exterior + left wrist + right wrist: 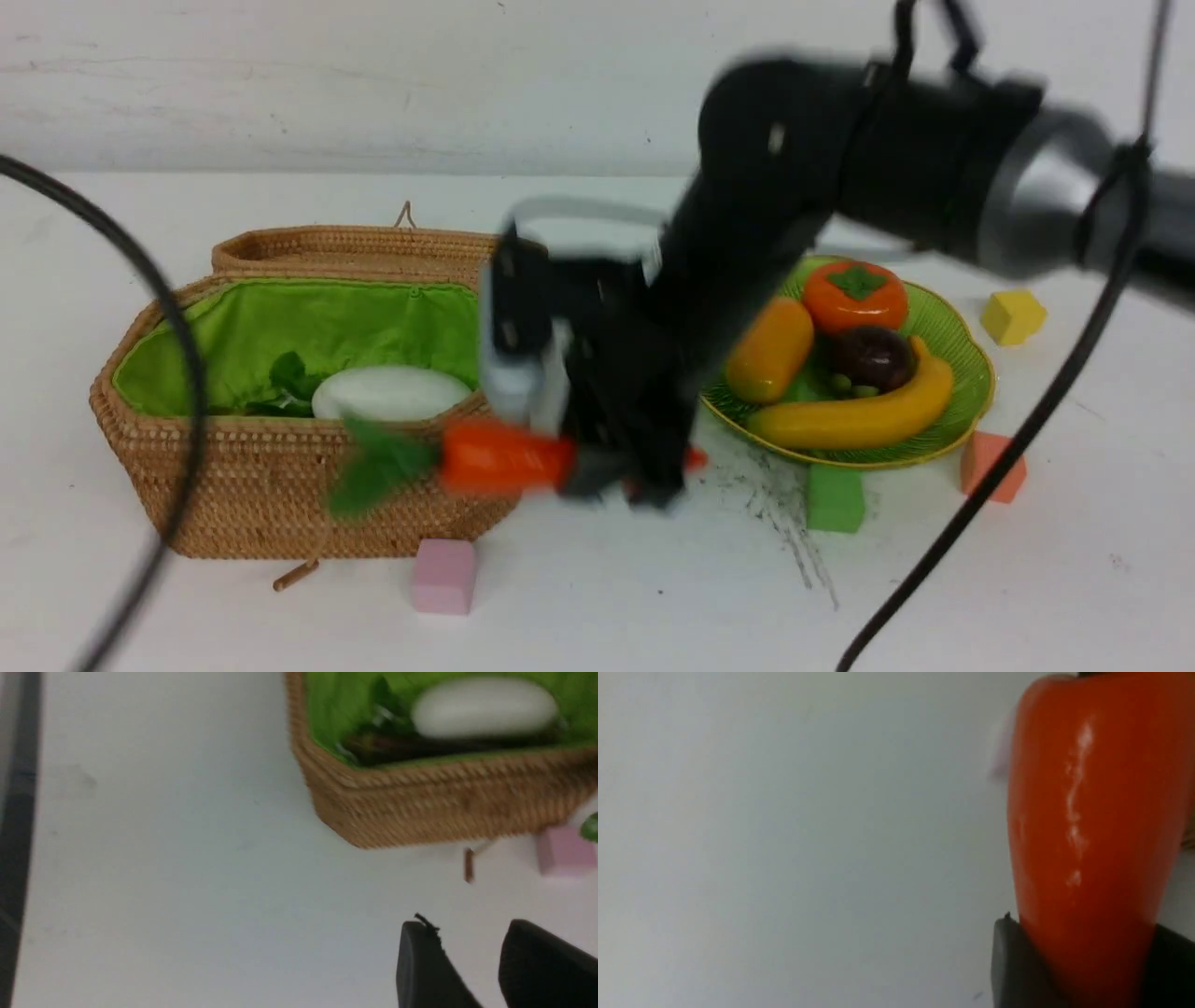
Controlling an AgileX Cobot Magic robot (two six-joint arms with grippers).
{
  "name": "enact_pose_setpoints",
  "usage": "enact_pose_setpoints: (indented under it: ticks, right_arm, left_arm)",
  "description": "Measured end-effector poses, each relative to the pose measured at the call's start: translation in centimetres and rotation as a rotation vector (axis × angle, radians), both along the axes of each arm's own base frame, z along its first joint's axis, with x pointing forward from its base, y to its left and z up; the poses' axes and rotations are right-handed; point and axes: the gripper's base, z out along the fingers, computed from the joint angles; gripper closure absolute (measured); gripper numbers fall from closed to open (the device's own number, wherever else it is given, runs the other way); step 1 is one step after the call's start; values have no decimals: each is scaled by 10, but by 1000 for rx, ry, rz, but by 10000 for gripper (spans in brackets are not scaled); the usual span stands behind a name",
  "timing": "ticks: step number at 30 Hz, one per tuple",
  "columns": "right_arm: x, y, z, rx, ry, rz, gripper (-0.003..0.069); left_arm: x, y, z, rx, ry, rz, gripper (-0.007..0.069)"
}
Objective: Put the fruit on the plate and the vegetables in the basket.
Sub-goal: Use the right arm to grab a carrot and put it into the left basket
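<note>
1. Carrot point(499, 457) sits clamped between the right fingers point(621, 481), gripped near its narrow end so the long body and green stem stick out sideways beyond them, toward the basket point(261, 485); from the right wrist the dark pads press on both flanks of the orange skin point(1087, 835).
2. Judging by the hold, the carrot is lifted clear of the worktop point(607, 597) and level with the basket's front wall, not yet over the rim; a grip at one end leaves most of its length free to swing in over the green lining.
3. Radish point(390, 392) already lies inside the basket, well to the stem side of the right fingers; dark leaves sit beside it, and a dark shape under it in the left wrist view may be the eggplant, though blur leaves that unsure.
4. Plate point(971, 373) lies on the far side of the right fingers from the basket and carries the persimmon point(854, 294), mango point(770, 350), mangosteen point(873, 357) and banana point(854, 415), so the fruit half looks done.
5. Left fingers point(474, 970) stand apart with nothing between them, over bare worktop near the basket's corner; they appear only in their own wrist view.
6. Hard to read: the right arm is smeared by motion and hides the near edge of the plate and the carrot's tip.
</note>
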Motion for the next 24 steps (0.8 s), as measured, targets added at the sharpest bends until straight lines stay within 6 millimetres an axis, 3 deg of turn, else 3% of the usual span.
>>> enact_pose_setpoints:
  ticks: [3, 5, 8, 14, 16, 21, 24]
  right_arm:
    - [13, 17, 34, 192, -56, -73, 363]
    - [20, 26, 38, 269, -63, -100, 363]
    - [49, 51, 17, 398, -55, -210, 363]
    - [78, 69, -40, 389, 70, -388, 363]
    - [79, 71, -47, 373, 78, -399, 358]
    - [80, 71, -47, 373, 77, -402, 229]
    - [79, 71, -48, 360, 88, -396, 197]
  left_arm:
    - [-9, 13, 9, -34, -90, 89, 386]
    - [-13, 15, 10, -55, -109, 108, 386]
    - [-17, 17, 12, -96, -119, 120, 386]
    - [-19, 11, 8, -150, -78, 89, 386]
    - [-19, 11, 8, -150, -71, 79, 386]
    - [-19, 10, 8, -148, -67, 71, 386]
    - [-19, 10, 8, -147, -67, 70, 386]
